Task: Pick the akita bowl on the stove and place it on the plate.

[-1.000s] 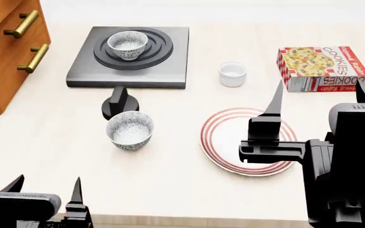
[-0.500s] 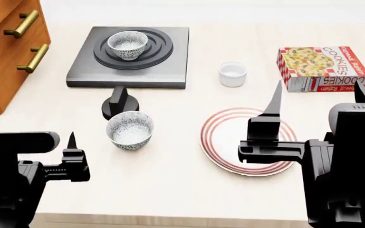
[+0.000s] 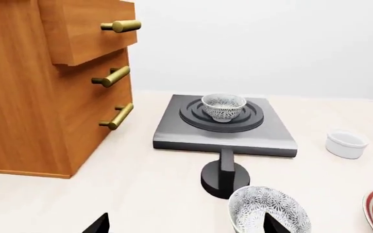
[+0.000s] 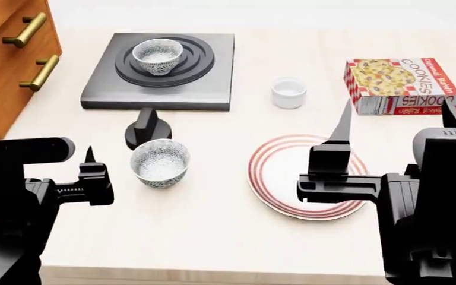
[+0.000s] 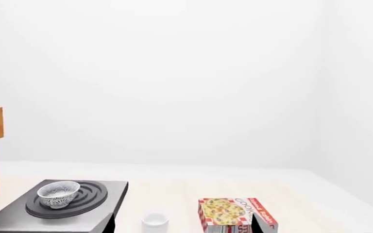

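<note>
The akita bowl [image 4: 157, 56] sits upright on the black burner rings of the stove [image 4: 160, 63], in the upper left of the head view; nothing grips it. The left wrist view shows the akita bowl [image 3: 223, 107] centred on the stove [image 3: 225, 125] in the middle of the frame, and the right wrist view finds the akita bowl [image 5: 58, 193] at lower left on the stove [image 5: 57, 206].

The plate [image 4: 272, 173], white with thin red rings, lies right of centre in the head view, partly covered by the right gripper [image 4: 394, 122], whose two pointed fingers stand well apart and hold nothing. The left gripper [image 4: 57, 172] is at lower left of the head view, near the table's front edge; one short fingertip shows and the other is hidden behind the arm, but the left wrist view shows its fingers are spread well apart.

A second speckled bowl [image 4: 161, 162] stands just right of the left gripper, close below the round black knob [image 4: 148, 129]. A small plain white cup [image 4: 289, 92] sits between the stove and a red-checked box [image 4: 401, 85] at upper right, printed "COOKIES" along its right edge; the smaller print is too small to read. A wooden drawer unit with brass handles [image 4: 14, 56] fills the upper left corner
</note>
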{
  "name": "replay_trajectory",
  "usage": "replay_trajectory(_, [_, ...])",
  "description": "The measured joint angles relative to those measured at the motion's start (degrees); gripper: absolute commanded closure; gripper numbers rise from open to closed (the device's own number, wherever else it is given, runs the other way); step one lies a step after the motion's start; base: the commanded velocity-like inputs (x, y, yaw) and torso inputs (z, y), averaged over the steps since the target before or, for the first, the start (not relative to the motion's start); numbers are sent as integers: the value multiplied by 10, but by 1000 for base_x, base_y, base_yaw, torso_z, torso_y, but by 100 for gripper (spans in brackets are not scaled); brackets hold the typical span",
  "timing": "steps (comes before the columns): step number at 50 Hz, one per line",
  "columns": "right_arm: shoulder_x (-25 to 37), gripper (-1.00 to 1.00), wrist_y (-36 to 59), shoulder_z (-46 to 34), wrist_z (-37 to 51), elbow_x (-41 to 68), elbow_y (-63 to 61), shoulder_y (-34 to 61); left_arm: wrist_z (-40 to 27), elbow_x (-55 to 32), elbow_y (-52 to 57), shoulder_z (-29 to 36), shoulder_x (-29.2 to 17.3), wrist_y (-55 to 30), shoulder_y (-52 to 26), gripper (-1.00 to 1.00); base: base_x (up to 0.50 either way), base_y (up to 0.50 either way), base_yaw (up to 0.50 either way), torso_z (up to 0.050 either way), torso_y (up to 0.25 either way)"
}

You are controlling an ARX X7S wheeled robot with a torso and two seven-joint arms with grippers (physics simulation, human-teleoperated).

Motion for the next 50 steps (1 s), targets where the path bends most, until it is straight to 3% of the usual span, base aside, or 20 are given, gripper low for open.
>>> replay_trajectory(39, [6,-100,-4,-1,11,8,3,0,-9,-17,3,8,-8,-6,-7,-100,0,-241,0,0,0])
replay_trajectory(50, [7,-100,-6,0,14,9,3,-1,-11,-21,5,12,-10,-7,-7,-100,0,-18,0,0,0])
